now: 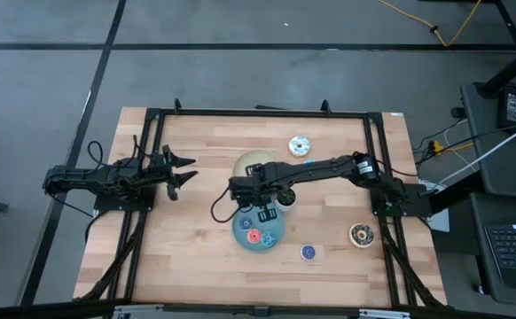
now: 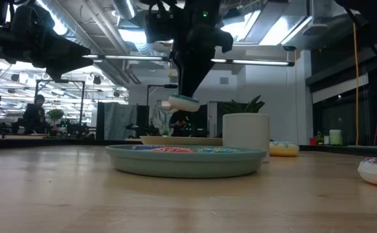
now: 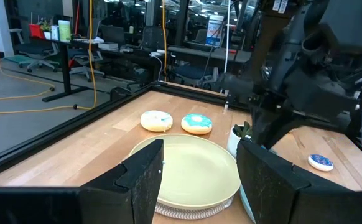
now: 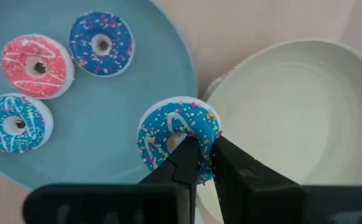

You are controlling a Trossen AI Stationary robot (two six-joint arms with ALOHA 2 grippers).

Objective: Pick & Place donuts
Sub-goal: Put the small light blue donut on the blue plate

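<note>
While R end effector [image 4: 204, 152] grips sprinkled donut [image 4: 178, 130], blue plate [image 4: 131, 93] w/ 3 donuts [image 4: 38, 65]

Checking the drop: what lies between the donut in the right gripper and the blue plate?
Nothing. In the low view, only air separates the donut in the right gripper from the blue plate.

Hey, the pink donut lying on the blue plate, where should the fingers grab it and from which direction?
Probably from straight above. The pink donut lies flat on the blue plate with its hole facing up, so one finger could drop into the hole and the other outside the ring, pinching the ring wall. Choose the side away from the two blue donuts lying close by. The right gripper already holds a sprinkled donut that way.
</note>
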